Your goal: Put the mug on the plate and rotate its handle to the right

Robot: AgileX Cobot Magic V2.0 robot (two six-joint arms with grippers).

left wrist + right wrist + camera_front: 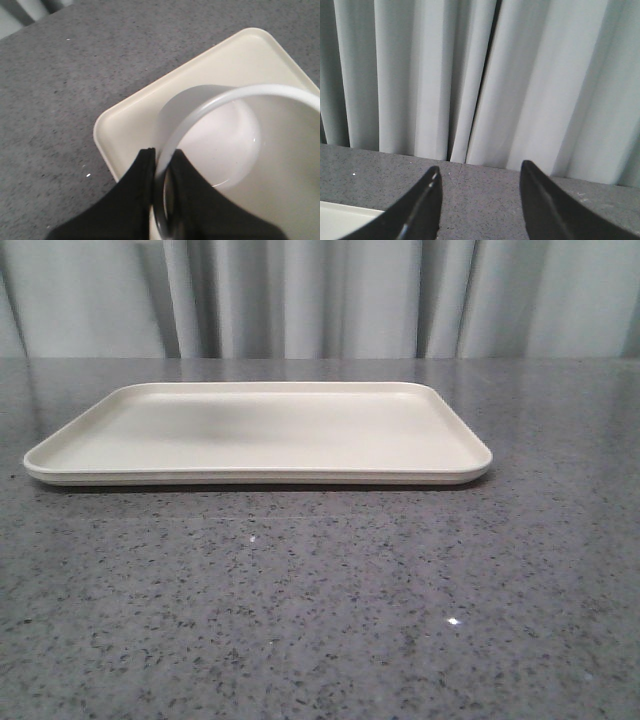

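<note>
**Mug pinched above the plate**

The left end effector (pixel 162 170) is pinching the mug (pixel 240 150) by its rim wall, one finger inside. Just beyond it, the plate (pixel 130 125) is lying on the tabletop (pixel 75 75). The right end effector (pixel 480 195) is hanging spread, facing curtains (pixel 470 75).

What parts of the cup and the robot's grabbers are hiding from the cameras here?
- White cylindrical mug: front view misses it entirely; left wrist view cuts it off at the edge.
- Black handle and printed side: unseen in every view.
- Left tool: shut on the mug's rim; absent from front view.
- Right tool: open, fingertips only.
- Cream rectangular plate: partly covered by the mug.
</note>
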